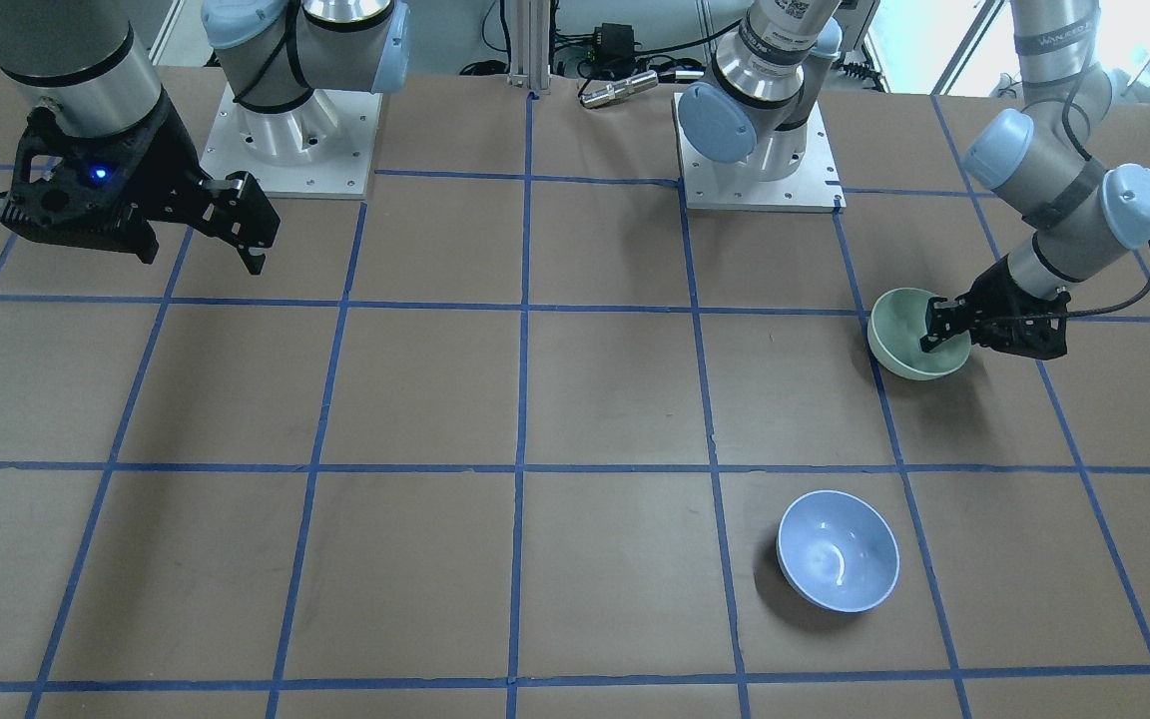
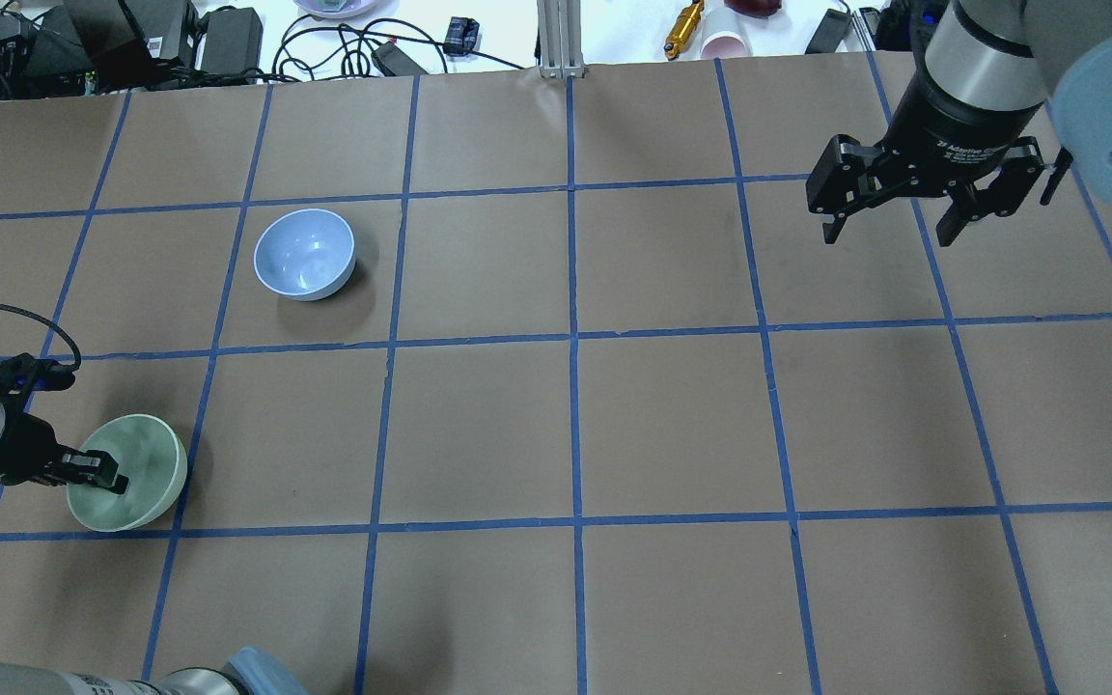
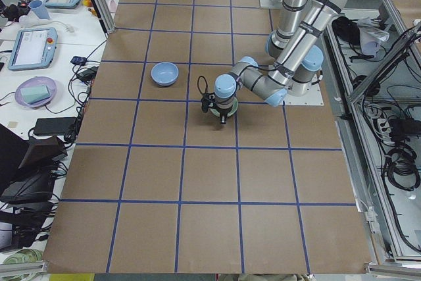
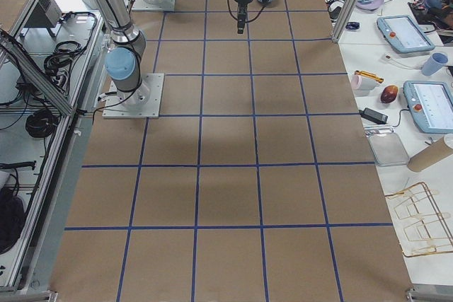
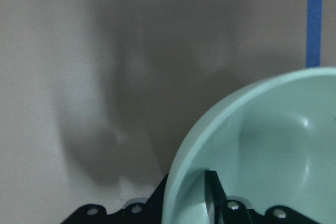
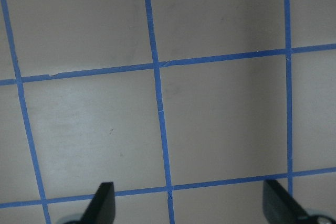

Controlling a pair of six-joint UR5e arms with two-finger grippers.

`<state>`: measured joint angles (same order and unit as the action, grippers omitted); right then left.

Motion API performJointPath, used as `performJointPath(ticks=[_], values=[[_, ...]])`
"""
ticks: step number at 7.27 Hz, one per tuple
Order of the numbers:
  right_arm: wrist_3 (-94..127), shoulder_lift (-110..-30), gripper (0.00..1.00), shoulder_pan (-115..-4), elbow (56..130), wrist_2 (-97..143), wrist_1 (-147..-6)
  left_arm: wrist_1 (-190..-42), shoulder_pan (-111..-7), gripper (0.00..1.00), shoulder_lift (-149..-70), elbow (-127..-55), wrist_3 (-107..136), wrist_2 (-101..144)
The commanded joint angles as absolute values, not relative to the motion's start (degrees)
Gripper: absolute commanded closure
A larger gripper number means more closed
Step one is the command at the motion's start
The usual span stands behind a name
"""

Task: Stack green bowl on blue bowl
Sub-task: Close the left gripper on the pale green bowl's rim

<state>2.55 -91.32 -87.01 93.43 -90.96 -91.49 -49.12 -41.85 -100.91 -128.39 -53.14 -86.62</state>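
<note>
Overhead exterior: left pincer closing on green bowl rim; blue bowl well apart.

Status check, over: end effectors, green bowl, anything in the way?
Left end effector closing on green bowl rim, bowl tilted. Right end effector open, empty. Blue bowl upright; nothing between bowls.

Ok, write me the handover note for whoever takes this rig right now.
Left gripper: closing on the rim of the pale mint-green glossy round bowl, one finger inside, bowl tilted.
Right gripper: open, empty.
Light periwinkle-blue glossy round bowl: upright, empty, apart from the green one.
Under way: grasp.
To do: carry the green bowl over, set it in the blue one, release.
</note>
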Motion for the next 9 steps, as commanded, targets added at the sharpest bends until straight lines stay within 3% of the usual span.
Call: performJointPath(ticks=[1,6,9], values=[[2.5,-91.3,0.0,-87.0,93.4,-91.0,-91.5,-49.2,-40.8,0.96,-100.9,-128.3,-54.1,-85.3],[2.5,-91.3,0.0,-87.0,93.4,-90.9,-91.5,-51.7,-40.5,1.0,-99.6,-127.4,-54.7,-84.9],[2.5,-91.3,0.0,-87.0,93.4,-91.0,-91.5,-61.2,-40.5,1.0,-99.2,-121.4,-54.6,-82.9]])
